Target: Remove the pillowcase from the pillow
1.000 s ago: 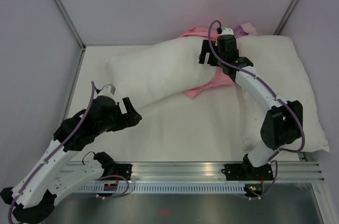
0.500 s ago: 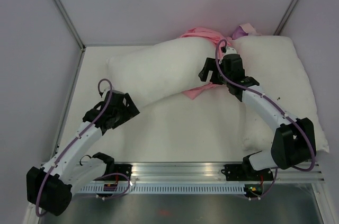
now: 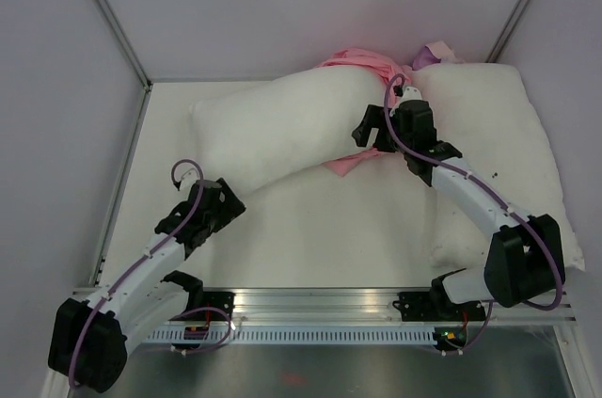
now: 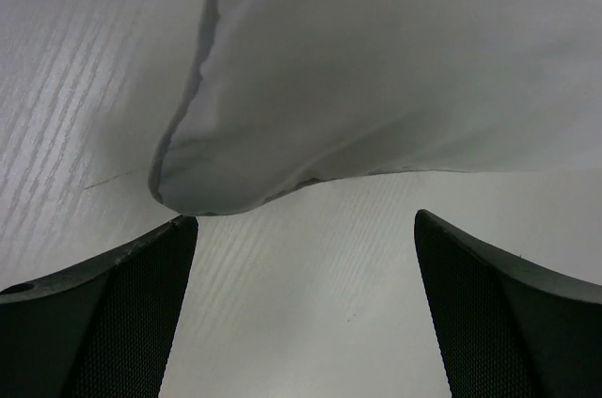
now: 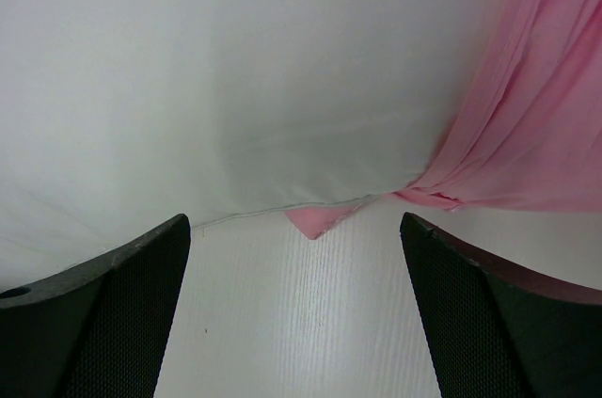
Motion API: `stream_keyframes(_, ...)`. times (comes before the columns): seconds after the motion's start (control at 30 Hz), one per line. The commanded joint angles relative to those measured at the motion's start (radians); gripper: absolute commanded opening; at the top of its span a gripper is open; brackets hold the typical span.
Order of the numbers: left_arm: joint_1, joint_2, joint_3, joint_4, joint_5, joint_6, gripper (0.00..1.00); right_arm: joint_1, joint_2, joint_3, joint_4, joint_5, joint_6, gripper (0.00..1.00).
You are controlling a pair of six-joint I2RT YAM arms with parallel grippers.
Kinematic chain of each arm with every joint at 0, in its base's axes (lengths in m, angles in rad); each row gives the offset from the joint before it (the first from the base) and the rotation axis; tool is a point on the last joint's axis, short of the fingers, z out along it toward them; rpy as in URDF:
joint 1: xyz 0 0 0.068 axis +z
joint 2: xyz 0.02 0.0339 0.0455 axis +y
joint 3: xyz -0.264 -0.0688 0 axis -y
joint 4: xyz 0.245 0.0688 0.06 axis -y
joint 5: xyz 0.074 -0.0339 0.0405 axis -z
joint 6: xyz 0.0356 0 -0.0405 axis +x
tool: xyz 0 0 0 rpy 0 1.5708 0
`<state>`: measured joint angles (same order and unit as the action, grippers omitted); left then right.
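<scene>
Evidently, the left gripper (image 3: 232,199) and right gripper (image 5: 296,219) gape wide, gripping nothing, beside the plump white pillow (image 3: 273,125) and crumpled pink fabric pillowcase (image 5: 527,116).

A: Both units match? The left arm (image 3: 141,266) and right arm (image 3: 470,193) have white link shells and black joint housings.
B: Confirmed. A purple cable (image 3: 173,172) runs along each. The end effector fingers (image 4: 94,323) are black with mesh-textured pads.

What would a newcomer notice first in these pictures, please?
A long white pillow lies diagonally mid-scene, almost bare. The pink pillowcase is bunched at its far end, a bit peeking out beneath near the open right hand. The left hand, also open, hovers by the pillow's near corner.
</scene>
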<state>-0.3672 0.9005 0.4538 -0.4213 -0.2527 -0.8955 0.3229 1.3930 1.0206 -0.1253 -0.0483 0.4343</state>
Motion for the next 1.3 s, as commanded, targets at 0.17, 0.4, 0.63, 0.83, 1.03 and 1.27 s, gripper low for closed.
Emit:
stream_keyframes(0.17, 0.005, -0.123, -0.139, 0.294, -0.259, -0.085, 1.00, -0.001, -0.028, -0.045, 0.065, -0.033, 0.014, 0.98)
stream_keyframes(0.4, 0.005, -0.086, -0.191, 0.577, -0.353, -0.056, 1.00, 0.001, -0.058, -0.073, 0.047, -0.019, -0.003, 0.98)
stream_keyframes(0.63, 0.005, -0.023, -0.210, 0.917, -0.249, 0.085, 0.40, -0.001, -0.098, -0.077, -0.005, 0.024, -0.002, 0.98)
stream_keyframes(0.83, 0.005, -0.138, -0.116, 0.776, -0.096, 0.078, 0.02, -0.001, -0.106, -0.033, -0.169, 0.249, 0.030, 0.98)
stream_keyframes(1.03, 0.005, -0.435, -0.057, 0.529, -0.069, 0.067, 0.02, -0.001, -0.002, 0.018, -0.197, 0.329, 0.081, 0.98)
stream_keyframes(1.27, 0.005, -0.572, 0.127, 0.205, 0.016, 0.070, 0.02, -0.001, 0.173, 0.119, -0.082, 0.390, 0.141, 0.98)
